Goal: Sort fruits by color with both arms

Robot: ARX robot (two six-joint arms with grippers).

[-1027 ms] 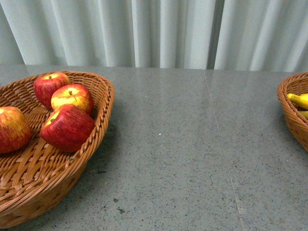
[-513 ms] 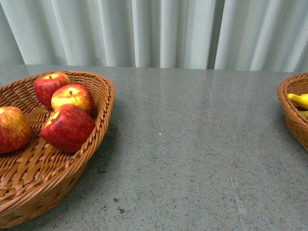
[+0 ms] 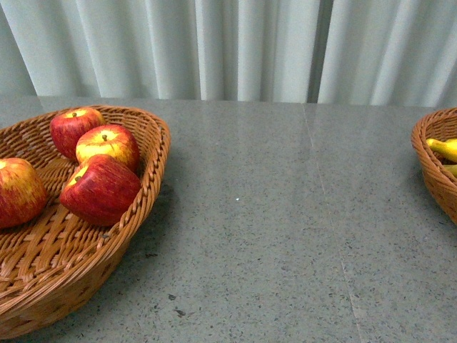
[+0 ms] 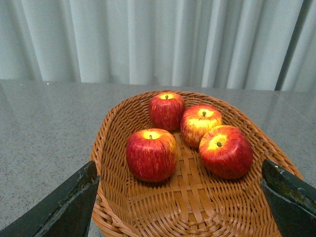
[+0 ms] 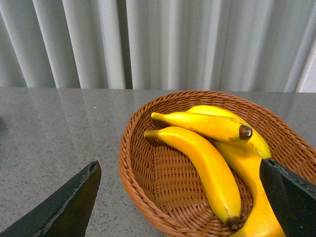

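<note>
Nothing moved | apples [image 4: 197, 133] four; bananas [image 5: 212, 148] whole in wrist view only | both jaws released

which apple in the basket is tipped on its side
The darkest red apple, nearest the table's middle in the front view. Its stem end faces sideways, while the other three apples sit stem up.

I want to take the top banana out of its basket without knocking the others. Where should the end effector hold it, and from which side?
Probably grip the top banana across its thick middle, coming down from above. It lies crosswise on the other bananas, so its upper side is exposed, while the basket wall blocks a low sideways approach. The right end effector already stands open on the near side of the basket.
</note>
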